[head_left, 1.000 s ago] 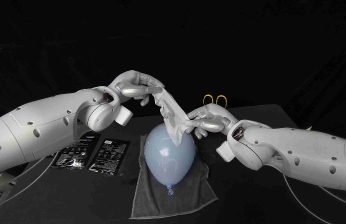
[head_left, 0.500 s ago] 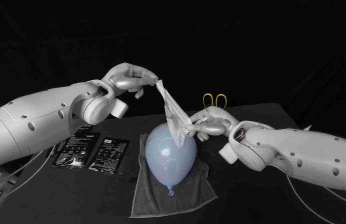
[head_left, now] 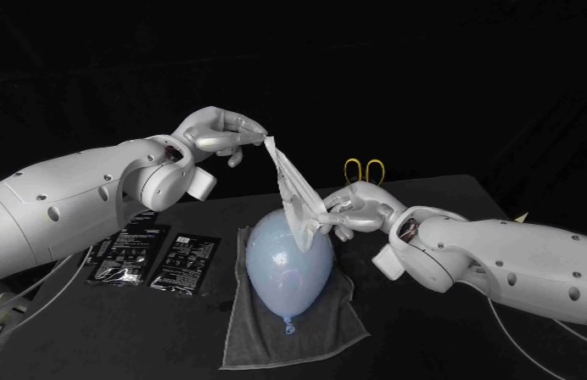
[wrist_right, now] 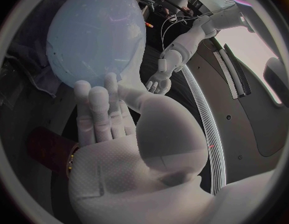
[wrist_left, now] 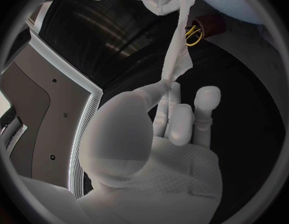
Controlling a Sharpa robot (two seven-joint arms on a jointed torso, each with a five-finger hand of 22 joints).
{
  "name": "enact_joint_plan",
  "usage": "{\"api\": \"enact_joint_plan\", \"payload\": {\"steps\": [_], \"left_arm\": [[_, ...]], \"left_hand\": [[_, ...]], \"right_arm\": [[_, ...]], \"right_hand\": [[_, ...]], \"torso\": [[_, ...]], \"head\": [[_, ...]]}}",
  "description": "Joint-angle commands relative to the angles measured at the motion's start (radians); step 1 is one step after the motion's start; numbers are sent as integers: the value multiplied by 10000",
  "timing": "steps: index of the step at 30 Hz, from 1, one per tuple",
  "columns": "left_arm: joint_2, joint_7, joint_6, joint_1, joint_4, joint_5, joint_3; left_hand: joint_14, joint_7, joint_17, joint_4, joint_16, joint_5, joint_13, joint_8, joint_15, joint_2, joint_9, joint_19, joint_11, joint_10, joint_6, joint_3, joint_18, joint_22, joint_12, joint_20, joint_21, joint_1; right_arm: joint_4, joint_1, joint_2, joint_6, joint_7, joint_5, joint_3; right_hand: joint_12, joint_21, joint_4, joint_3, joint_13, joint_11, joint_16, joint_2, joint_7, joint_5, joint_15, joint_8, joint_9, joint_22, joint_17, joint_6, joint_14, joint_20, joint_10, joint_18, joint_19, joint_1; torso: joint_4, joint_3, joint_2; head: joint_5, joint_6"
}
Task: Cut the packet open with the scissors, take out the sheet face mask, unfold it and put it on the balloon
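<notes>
Counter: black counter [head_left: 147, 329] across the lower half of the frame, with open room at lower left and lower right.
Towel: grey cloth towel [head_left: 321, 329] at lower centre, a soft bed that should stop rolling.
Balloon: pale blue rubber balloon [head_left: 290, 265] lies on the towel, knot toward the bottom edge. It looks light and springy, so press softly.
Mask: white sheet face mask [head_left: 291, 185] is stretched as a narrow folded strip from upper centre down to the balloon's top. It is thin and limp, probably clingy and easily torn, so grip its outer edges.
Left hand: left hand [head_left: 220, 134], upper left of centre, pinches the mask's upper end.
Right hand: right hand [head_left: 352, 210], just beside the balloon's top, pinches the lower end.
Packets: two flat black foil packets [head_left: 186, 262] lie left of the towel.
Scissors: yellow-handled scissors [head_left: 363, 170] sit at the far edge, clear of the work.
</notes>
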Motion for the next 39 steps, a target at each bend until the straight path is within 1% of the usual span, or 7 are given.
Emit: {"api": "enact_joint_plan", "payload": {"steps": [1, 11, 16, 21, 28, 32, 39], "left_arm": [[-44, 21, -24, 29, -23, -91, 15], [-231, -130, 133, 17, -81, -10, -68], [-384, -248, 266, -6, -131, 93, -150], [-458, -370, 420, -45, -226, 123, -204], [-488, -444, 497, -87, -245, 114, -265], [-551, -308, 488, -181, 34, -160, -337], [-611, 223, 363, -745, 835, -1064, -439]], "left_hand": [[43, -2, -11, -11, -29, 32, -8, 38, 15, 47, 541, 82, -13, 74, 45, 69, 83, 8, 9, -3, 25, 0], [-7, 128, -128, -29, -74, 36, -57, -157, 86, 83, 581, -38, 108, -232, -279, 320, 115, -227, -123, 22, -111, 129], [-324, 561, -747, -591, -211, 31, -77, -1211, 387, -183, 25, -438, 493, -724, -1485, 701, 202, -662, -196, 235, -263, 591], [-798, 823, -1604, -1478, -412, 18, -1166, -2014, 699, -637, -641, -1413, 914, -1245, -2308, 1419, 391, -938, -2064, 525, 89, 793], [-1007, 943, -2003, -1739, -508, 32, -1413, -2066, 854, -633, -847, -2061, 1090, -1495, -2188, 1539, 514, -1312, -3010, 681, 131, 677], [-967, 998, -1940, -1367, -453, 2, -1371, -1897, 921, -472, -891, -2153, 1089, -1022, -1772, 1415, 510, -1360, -3039, 784, 83, 159], [-1054, 734, -2163, -837, -486, 26, -1276, -1550, 730, -524, -905, -2163, 805, -250, -1229, 605, 526, -1855, -2671, 668, -489, -291]], "right_arm": [[40, -14, -19, -142, 134, 235, -9], [86, -14, -73, -528, 458, 889, -9], [116, -14, -85, -616, 595, 1105, -9], [141, -14, -96, -661, 675, 1228, -9], [172, -14, -98, -638, 714, 1404, -9], [204, -14, -101, -613, 788, 1641, -9], [264, -13, -149, -531, 928, 1999, -9]], "right_hand": [[67, 67, -926, 882, 14, -75, 59, -197, -32, 2, -221, 50, -8, 11, 55, 79, 149, -25, 10, 322, 110, 374], [113, 100, -916, 882, 26, -85, 115, -187, -41, 0, -230, 71, -11, 9, 114, 90, 226, -33, 1, 322, 157, 354], [127, 109, -915, 888, 29, -89, 130, -177, -45, 2, -234, 78, -12, 8, 127, 93, 245, -36, -1, 322, 171, 354], [154, 126, -919, 898, 36, -97, 177, -167, -53, 2, -241, 92, -13, 7, 195, 103, 304, -42, 0, 322, 193, 357], [166, 134, -919, 899, 38, -100, 190, -167, -56, 2, -244, 99, -13, 8, 207, 108, 321, -44, 0, 322, 202, 354], [178, 148, -917, 899, 38, -99, 209, -173, -55, 4, -245, 103, -18, 6, 218, 100, 345, -47, -17, 321, 222, 339], [132, 175, -921, 1099, -46, -52, 345, -85, -3, 91, -217, 46, -85, -9, 394, -72, 475, -34, -191, 313, 210, 327]], "torso": [[0, -5, 6], [3, -10, 11], [7, -10, 15], [7, -15, 14], [2, -11, 17], [-3, -5, 22], [-2, -13, 10]], "head": [[23, 29], [34, 48], [36, 46], [32, 43], [24, -6], [-2, -21], [-89, -84]]}}
